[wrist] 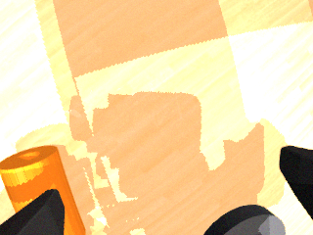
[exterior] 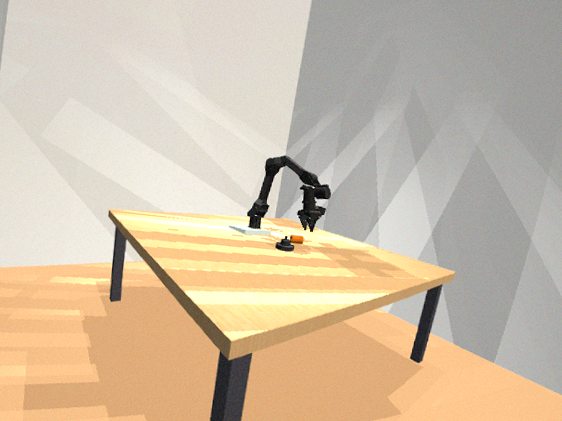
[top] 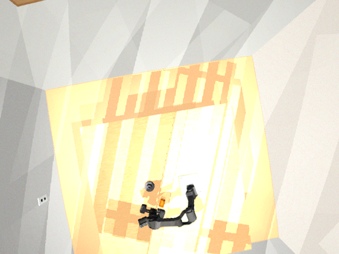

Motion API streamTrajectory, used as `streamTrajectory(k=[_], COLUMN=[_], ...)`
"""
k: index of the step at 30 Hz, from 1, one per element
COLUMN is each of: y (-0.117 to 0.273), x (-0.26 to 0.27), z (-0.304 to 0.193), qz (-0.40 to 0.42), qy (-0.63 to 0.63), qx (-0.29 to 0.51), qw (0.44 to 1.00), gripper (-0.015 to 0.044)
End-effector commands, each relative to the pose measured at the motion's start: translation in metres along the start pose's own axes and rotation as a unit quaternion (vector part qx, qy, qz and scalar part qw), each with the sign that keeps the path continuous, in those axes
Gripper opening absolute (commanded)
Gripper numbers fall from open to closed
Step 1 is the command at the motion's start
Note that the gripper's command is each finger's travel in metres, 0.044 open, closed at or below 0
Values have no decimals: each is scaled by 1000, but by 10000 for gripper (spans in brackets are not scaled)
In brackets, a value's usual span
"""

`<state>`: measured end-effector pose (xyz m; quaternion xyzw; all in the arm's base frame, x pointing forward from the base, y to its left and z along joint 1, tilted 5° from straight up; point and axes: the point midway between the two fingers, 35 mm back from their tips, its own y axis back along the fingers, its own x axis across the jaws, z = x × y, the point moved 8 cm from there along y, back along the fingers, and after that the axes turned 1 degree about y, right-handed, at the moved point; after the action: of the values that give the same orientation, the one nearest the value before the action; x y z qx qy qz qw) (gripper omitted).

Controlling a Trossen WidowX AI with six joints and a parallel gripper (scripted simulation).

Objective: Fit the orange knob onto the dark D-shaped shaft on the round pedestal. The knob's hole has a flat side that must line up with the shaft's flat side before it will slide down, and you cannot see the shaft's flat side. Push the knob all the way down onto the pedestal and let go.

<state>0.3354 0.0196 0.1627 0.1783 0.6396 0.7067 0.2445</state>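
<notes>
The orange knob (top: 162, 202) (exterior: 296, 239) (wrist: 36, 185) lies on its side on the table. Its end face with a hole shows in the wrist view, at the lower left, partly behind the left finger. The dark round pedestal (top: 149, 185) (exterior: 284, 246) (wrist: 246, 222) stands close by; its upright shaft shows small in the exterior view, and the flat side cannot be made out. The wrist view cuts the pedestal off at the bottom edge. My gripper (top: 152, 211) (exterior: 308, 228) (wrist: 175, 182) is wide open and empty, pointing down above the table beside the knob.
The arm's pale base plate (exterior: 250, 229) lies on the wooden table (top: 107, 150) (exterior: 241, 297). The arm arches from the base over to the gripper. Striped light and shadow cross the tabletop.
</notes>
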Motion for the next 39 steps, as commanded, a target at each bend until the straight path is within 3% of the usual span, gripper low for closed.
streamTrajectory(k=[1, 39], y=[4, -56], x=[55, 67], z=[4, -3], qz=[58, 62], qy=[16, 18], qx=[52, 57], qw=[997, 996], gripper=[440, 440])
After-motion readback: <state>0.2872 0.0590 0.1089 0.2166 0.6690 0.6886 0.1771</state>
